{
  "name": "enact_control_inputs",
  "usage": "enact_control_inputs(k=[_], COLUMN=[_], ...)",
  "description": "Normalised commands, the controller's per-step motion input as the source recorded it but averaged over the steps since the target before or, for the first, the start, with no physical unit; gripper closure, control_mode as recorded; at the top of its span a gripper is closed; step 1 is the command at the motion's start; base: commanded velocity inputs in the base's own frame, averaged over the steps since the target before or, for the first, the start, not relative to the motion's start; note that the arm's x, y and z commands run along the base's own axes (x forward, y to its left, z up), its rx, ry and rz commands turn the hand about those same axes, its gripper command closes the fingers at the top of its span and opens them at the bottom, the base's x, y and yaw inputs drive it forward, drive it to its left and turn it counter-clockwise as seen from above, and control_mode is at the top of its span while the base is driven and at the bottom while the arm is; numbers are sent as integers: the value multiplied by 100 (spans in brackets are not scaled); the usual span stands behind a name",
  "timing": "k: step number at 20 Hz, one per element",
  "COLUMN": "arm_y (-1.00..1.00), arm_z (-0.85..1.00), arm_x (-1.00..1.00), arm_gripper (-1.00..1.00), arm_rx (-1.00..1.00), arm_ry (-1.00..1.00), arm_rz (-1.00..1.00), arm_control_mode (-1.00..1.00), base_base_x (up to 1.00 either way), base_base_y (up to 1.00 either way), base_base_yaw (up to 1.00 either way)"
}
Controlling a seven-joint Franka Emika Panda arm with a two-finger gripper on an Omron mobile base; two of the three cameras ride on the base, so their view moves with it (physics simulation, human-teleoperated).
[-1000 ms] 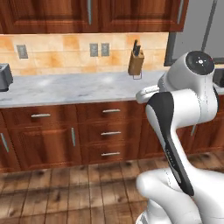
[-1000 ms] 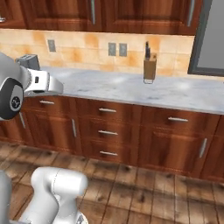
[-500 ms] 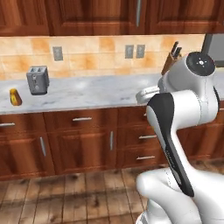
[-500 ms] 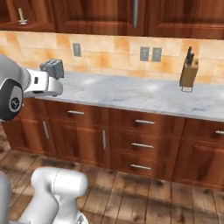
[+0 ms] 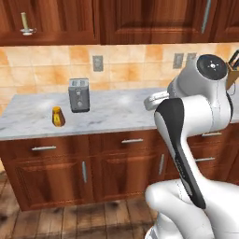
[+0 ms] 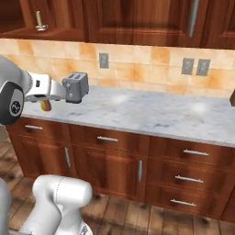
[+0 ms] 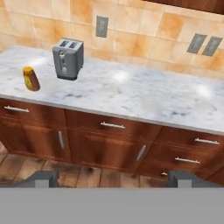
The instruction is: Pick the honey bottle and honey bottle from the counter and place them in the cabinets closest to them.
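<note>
One honey bottle [image 5: 58, 116], small and amber with an orange cap, stands near the left end of the marble counter [image 5: 126, 114], left of a grey toaster [image 5: 79, 94]. In the hand view the honey bottle [image 7: 31, 78] is at the upper left, far beyond my gripper [image 7: 113, 178]. The fingertips [image 7: 41, 178] stand wide apart, open and empty. From the right, my forearm covers most of the honey bottle [image 6: 45, 106]. Reddish-brown wall cabinets [image 5: 140, 21] hang above the counter with their doors closed.
An open wooden shelf ledge [image 5: 28, 37] at the upper left holds a small candlestick [image 5: 26, 23]. A knife block [image 5: 232, 70] peeks out behind my arm at the right. Base cabinets with silver handles [image 6: 108, 138] run below the counter. Wall outlets [image 7: 102, 26] sit on the tiled backsplash.
The whole picture has shifted: the base has driven left along the counter. The toaster and honey bottle have come into view and the knife block has slid right. The gripper stays open.
</note>
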Motion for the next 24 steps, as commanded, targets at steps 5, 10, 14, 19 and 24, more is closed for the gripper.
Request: enact_control_inputs(k=[5,10,14,19,24], arm_y=[0,0,0,0,0], arm_z=[0,0,0,0,0], arm_x=[0,0,0,0,0], arm_gripper=[-100,-100,-100,-100,-100], arm_rx=[0,0,0,0,0], arm_ry=[0,0,0,0,0], arm_rz=[0,0,0,0,0], arm_control_mode=[100,100,100,100,100], base_base_x=[59,83,55,54,7], base_base_y=[22,27,78,82,21], base_base_yaw=[-5,-2,0,0,0])
